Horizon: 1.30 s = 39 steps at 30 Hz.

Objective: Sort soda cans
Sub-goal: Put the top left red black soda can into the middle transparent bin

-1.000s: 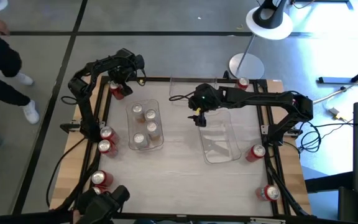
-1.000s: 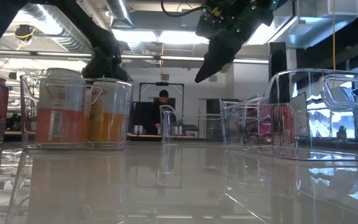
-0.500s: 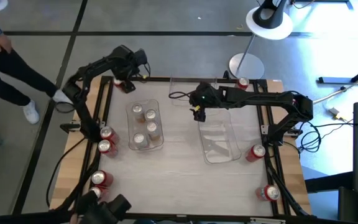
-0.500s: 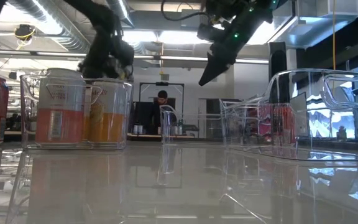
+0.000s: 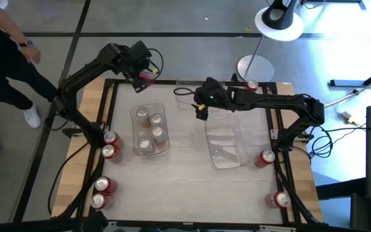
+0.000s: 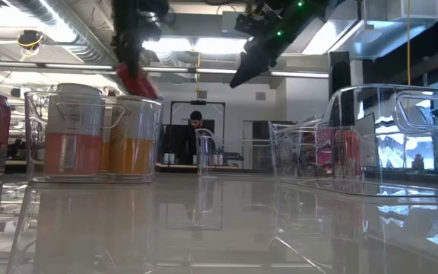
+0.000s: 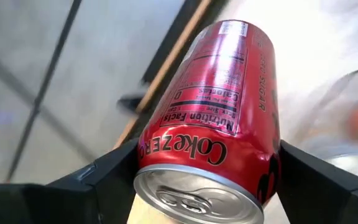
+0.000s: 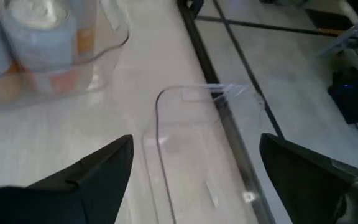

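Red can held aloft at the table's far-left corner

The left claw (image 5: 145, 72) is clamped on a red can (image 7: 219, 118), one finger on each side of its body; the can is tilted, long axis slanting, silver top toward the wrist camera, above the table (image 5: 185, 180) edge. The right claw (image 5: 200, 111) hangs spread apart and empty over a clear bin (image 5: 227, 145).
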Tool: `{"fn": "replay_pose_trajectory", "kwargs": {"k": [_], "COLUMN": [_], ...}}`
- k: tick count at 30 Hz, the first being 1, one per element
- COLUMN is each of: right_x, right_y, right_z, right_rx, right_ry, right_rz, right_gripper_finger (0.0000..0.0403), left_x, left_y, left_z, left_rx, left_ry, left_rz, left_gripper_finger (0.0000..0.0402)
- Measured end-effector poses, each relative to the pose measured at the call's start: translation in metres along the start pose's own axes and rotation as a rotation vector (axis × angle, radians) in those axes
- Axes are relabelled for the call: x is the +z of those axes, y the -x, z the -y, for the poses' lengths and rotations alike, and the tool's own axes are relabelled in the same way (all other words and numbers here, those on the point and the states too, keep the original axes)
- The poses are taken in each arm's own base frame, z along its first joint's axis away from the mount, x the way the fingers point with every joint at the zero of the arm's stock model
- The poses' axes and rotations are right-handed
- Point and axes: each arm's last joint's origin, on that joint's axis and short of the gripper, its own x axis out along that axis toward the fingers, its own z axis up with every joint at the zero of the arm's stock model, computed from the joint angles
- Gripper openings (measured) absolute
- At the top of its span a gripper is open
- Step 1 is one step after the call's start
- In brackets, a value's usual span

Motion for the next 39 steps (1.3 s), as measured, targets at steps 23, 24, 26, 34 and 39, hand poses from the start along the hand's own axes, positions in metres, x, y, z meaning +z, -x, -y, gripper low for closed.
{"fn": "replay_pose_trajectory", "kwargs": {"k": [23, 24, 26, 34, 39], "right_x": [0.023, 0.022, 0.019, 0.008, 0.004], "right_y": [0.000, -0.001, -0.004, -0.011, -0.006], "right_z": [0.021, 0.023, 0.022, 0.019, 0.023], "right_rx": [0.253, 0.254, 0.246, 0.223, 0.123], "right_ry": [-0.087, -0.088, -0.090, -0.067, -0.023], "right_rz": [0.372, 0.366, 0.352, 0.305, 0.234], "right_gripper_finger": [0.0025, 0.0014, 0.0021, 0.0021, 0.0003], "left_x": [0.033, 0.034, 0.036, 0.051, 0.064], "left_y": [0.033, 0.033, 0.035, 0.039, 0.029], "left_z": [0.070, 0.071, 0.071, 0.074, 0.077], "left_rx": [-0.334, -0.334, -0.326, -0.340, -0.333], "left_ry": [-0.237, -0.240, -0.247, -0.229, -0.215], "left_rz": [0.424, 0.435, 0.467, 0.609, 0.633], "left_gripper_finger": [0.0304, 0.0304, 0.0304, 0.0304, 0.0304]}}
